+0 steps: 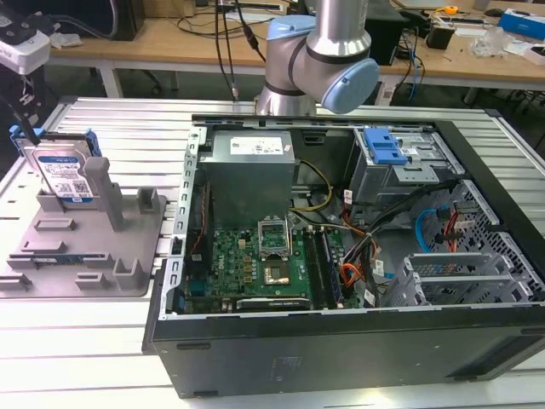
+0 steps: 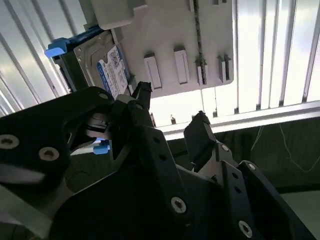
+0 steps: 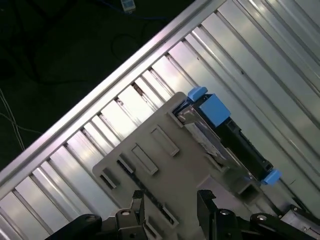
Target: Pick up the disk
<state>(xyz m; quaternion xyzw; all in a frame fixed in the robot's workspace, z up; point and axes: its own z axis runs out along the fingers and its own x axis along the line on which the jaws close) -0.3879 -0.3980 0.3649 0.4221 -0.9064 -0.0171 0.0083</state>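
Above the worktop, claw spread and empty, pointing down near the disk standing in the grey tray.

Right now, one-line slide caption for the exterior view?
Disk stands upright in the grey holder tray, at the exterior view's left, beside the open computer case.

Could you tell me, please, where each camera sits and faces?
Exterior view: off the arm, looking down into the computer case; the arm shows behind.
Second wrist view: on the wrist, facing disk and holder past the open gripper.
First wrist view: on the wrist, above the holder; gripper shows.
All three share disk and holder.
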